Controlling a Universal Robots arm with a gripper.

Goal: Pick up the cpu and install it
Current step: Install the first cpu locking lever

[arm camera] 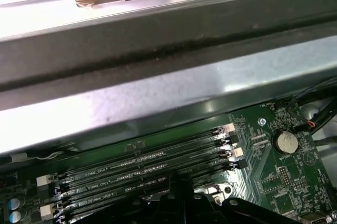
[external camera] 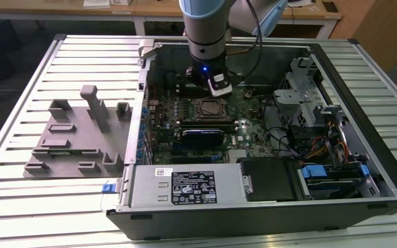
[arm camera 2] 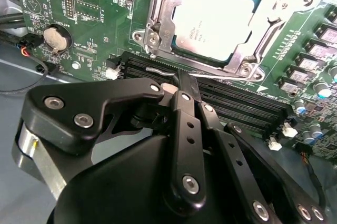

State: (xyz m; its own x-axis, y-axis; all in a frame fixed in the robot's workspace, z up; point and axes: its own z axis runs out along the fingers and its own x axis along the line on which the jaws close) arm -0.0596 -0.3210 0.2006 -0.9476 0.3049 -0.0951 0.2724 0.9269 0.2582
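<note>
My tool hangs pinched shut, empty, just beside the cpu seated in its socket. The open case rests on a slatted metal table, wooden desks behind.

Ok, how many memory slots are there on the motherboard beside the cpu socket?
More than 4, parallel on the motherboard, on both sides of the socket; on the wall side, counting from the case wall: first slot, second slot, third slot, fourth slot, partly under the gripper. Another could hide beneath it.
</note>
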